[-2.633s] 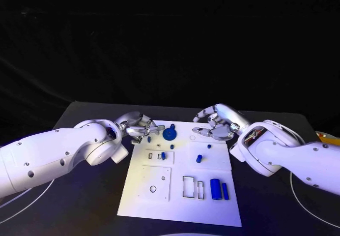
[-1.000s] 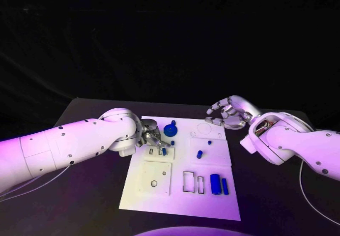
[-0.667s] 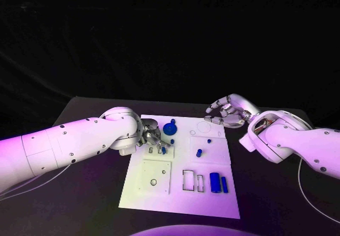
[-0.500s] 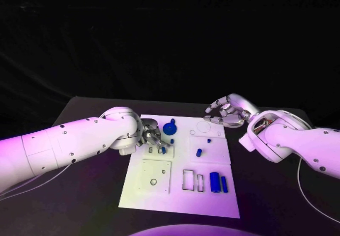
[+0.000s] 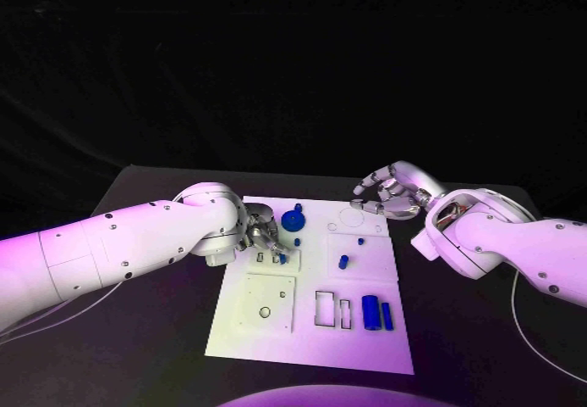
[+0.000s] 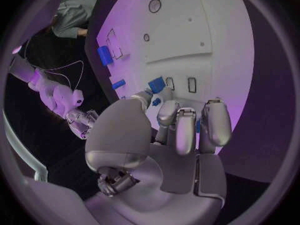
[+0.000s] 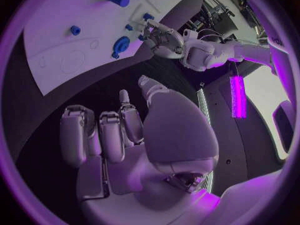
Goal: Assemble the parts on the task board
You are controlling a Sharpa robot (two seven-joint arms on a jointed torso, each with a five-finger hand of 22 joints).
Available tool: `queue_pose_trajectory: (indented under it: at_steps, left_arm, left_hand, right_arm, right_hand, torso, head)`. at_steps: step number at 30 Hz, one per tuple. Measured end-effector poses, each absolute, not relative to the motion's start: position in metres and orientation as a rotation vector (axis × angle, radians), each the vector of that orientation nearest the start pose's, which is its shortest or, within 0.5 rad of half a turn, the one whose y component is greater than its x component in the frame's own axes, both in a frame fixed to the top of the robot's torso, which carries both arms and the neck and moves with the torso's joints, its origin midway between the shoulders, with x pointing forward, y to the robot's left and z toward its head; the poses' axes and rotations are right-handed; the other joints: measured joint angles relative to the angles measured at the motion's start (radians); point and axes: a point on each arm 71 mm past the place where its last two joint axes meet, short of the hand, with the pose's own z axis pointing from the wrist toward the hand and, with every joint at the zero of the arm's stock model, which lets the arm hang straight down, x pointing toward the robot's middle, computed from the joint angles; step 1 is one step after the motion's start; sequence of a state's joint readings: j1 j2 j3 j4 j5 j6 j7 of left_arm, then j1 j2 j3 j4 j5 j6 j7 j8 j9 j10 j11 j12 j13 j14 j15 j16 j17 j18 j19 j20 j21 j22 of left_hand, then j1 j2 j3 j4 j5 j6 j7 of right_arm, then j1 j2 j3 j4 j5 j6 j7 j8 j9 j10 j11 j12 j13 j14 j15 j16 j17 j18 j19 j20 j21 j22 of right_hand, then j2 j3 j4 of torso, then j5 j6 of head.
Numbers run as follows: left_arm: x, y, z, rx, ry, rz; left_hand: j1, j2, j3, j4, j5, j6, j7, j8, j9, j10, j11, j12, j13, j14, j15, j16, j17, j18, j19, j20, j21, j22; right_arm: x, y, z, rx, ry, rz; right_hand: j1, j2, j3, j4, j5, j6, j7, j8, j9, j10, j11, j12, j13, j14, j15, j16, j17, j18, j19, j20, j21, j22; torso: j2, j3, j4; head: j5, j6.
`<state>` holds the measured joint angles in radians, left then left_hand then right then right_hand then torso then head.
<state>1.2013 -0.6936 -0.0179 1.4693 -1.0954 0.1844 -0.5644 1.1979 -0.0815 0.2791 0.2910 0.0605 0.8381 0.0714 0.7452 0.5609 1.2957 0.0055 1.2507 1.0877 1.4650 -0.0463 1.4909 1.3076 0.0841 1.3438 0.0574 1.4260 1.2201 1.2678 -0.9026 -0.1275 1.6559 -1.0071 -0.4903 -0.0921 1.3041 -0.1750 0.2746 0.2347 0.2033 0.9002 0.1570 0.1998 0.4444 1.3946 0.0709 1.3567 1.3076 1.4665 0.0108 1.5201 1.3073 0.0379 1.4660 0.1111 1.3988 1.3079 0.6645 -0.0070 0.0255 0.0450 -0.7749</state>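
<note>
- Left hand [image 5: 262, 237] is low over the task board [image 5: 276, 339] near its left edge — fingers curled by a small blue part [image 6: 156, 82]; whether it grips the part I cannot tell.
- Right hand [image 5: 389, 197] hovers above the board's far right corner, fingers curled on nothing.
- Blue parts [image 5: 374, 313] lie on the board, mid-counter.

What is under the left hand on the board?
The left hand hangs over the task board near two small slots; a small blue part sits at its fingertips. Whether it grips that part is hidden.
</note>
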Motion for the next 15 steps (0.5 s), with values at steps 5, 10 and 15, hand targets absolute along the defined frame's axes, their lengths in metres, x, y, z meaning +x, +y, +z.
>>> queue_pose_trajectory:
  at_steps: [5,10,15]
  left_arm:
    - [0.4830,0.1570,-0.2241,-0.082,2.369,-0.435]
    - [0.4831,0.1561,-0.2250,-0.078,2.373,-0.435]
    - [0.4830,0.1560,-0.2259,-0.076,2.377,-0.433]
  left_hand:
    - [0.000,0.000,0.003,0.003,0.000,0.000,0.000,0.000,0.000,0.000,0.000,0.000,0.000,0.000,0.000,0.000,0.000,0.000,0.000,0.000,0.000,0.000]
    - [0.000,0.000,0.003,0.003,0.000,0.000,0.000,0.000,0.000,0.000,0.000,0.000,0.000,0.000,0.000,0.000,0.000,0.000,0.000,0.000,0.000,0.001]
    - [0.014,0.000,0.023,0.003,0.000,0.000,0.000,0.000,0.001,0.000,0.000,0.000,0.000,0.000,0.000,0.000,0.000,0.000,0.000,0.000,0.000,0.004]
  right_arm:
    - [0.4644,-0.2015,-0.1725,0.285,1.666,0.863]
    - [0.4643,-0.2012,-0.1726,0.285,1.665,0.863]
    - [0.4642,-0.2011,-0.1727,0.284,1.664,0.864]
  right_hand:
    - [0.000,0.000,0.000,0.000,0.006,0.000,0.000,0.000,0.001,0.000,0.000,0.000,0.000,0.000,0.000,0.000,0.001,0.000,0.000,0.000,0.000,0.000]
    - [0.000,0.000,0.000,0.000,0.006,0.000,0.000,0.000,0.001,0.000,0.000,0.000,0.000,0.000,0.000,0.000,0.001,0.000,0.000,0.000,0.000,0.000]
    - [0.000,0.000,0.000,0.000,0.006,0.000,0.000,0.000,0.002,0.000,0.000,0.000,0.000,-0.003,-0.003,0.000,0.001,0.000,0.000,0.000,0.000,0.000]
  torso:
    - [0.000,0.0000,0.0001]
    - [0.000,-0.0007,-0.0003]
    - [0.001,-0.0007,-0.0004]
  head:
    - [0.000,-0.001]
    - [0.000,-0.001]
    - [0.000,-0.002]
